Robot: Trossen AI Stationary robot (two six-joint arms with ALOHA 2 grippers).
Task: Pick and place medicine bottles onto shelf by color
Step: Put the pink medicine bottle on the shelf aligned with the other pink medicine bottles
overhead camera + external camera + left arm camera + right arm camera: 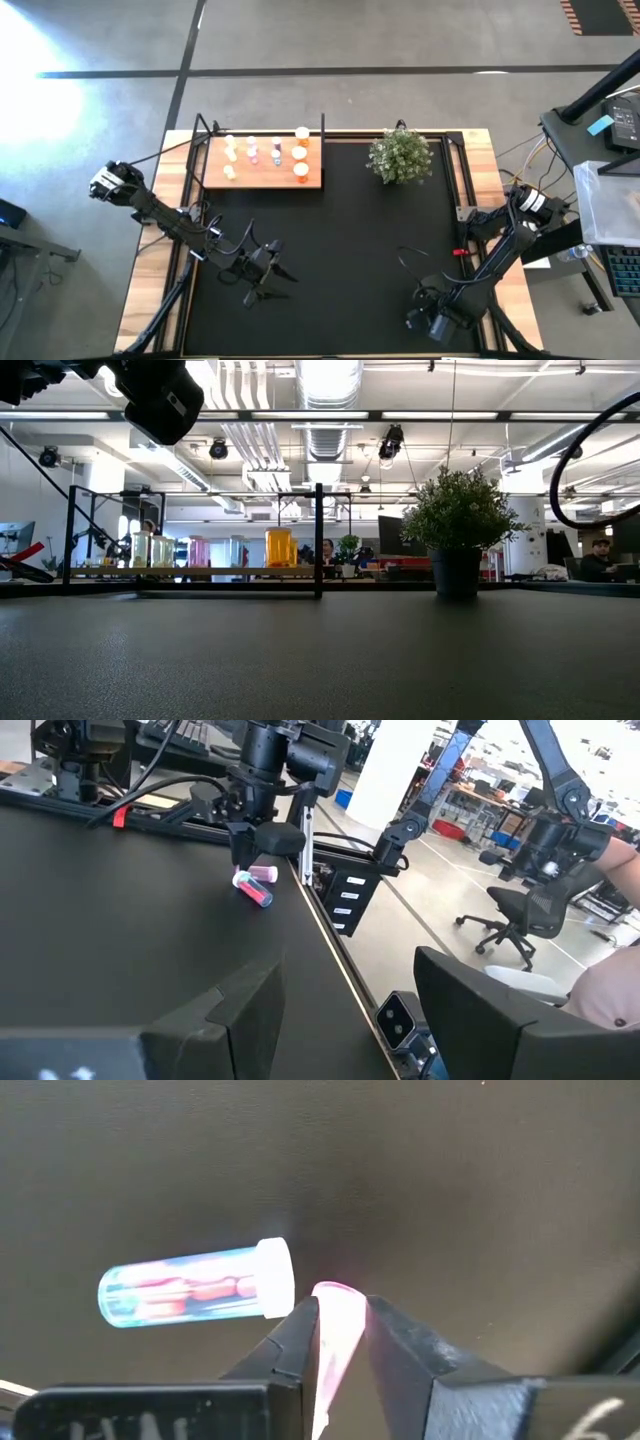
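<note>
Two medicine bottles lie side by side on the black mat near its right front corner: a pink one (338,1315) and a blue-teal, white-capped one (195,1288). My right gripper (340,1308) stands over them, pointing down, shut on the pink bottle; the left wrist view also shows this gripper (248,855) above both bottles. My left gripper (275,272) waits open over the mat's left front part, pointing level toward them. The shelf (262,180), at the mat's far left, carries several bottles (276,150) standing upright. My right gripper pinches the pink bottle's body (340,1295) between its two fingers. The fingers (295,1342) come from above, pointing steeply down. In the left wrist view the bottle (263,873) lies on its side on the mat, beside the blue-teal one.
A small green plant in a dark pot (400,155) stands at the mat's far right. Black posts (319,540) rise from the shelf's edges. A broad stretch of bare mat (350,250) lies between the two arms. Cables run along the table's right rim (465,215).
</note>
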